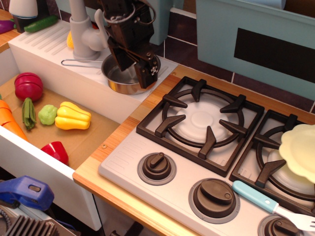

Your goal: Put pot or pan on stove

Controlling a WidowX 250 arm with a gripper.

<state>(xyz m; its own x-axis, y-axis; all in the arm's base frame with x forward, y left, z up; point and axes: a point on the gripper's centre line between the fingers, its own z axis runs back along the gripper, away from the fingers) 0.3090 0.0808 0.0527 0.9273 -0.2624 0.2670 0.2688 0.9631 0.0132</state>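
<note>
The shiny steel saucepan (119, 81) sits on the white sink drainboard (44, 39) at the upper left, its wire handle (78, 62) pointing left. My black gripper (135, 70) hangs over the pan's right side. One finger is down at the right rim (147, 74) and the other is over the inside of the pan; the jaws look open. The gripper hides much of the pan. The grey-white stove (125, 160) with black grates (202, 120) and brown knobs (156, 166) lies to the right; its left burner is bare.
A pale yellow plate (300, 150) rests on the right burner, and a blue-handled spatula (256, 196) lies at the stove's front right. Toy vegetables, among them a yellow pepper (73, 116), lie in the sink basin. A white faucet (81, 29) stands just left of the gripper.
</note>
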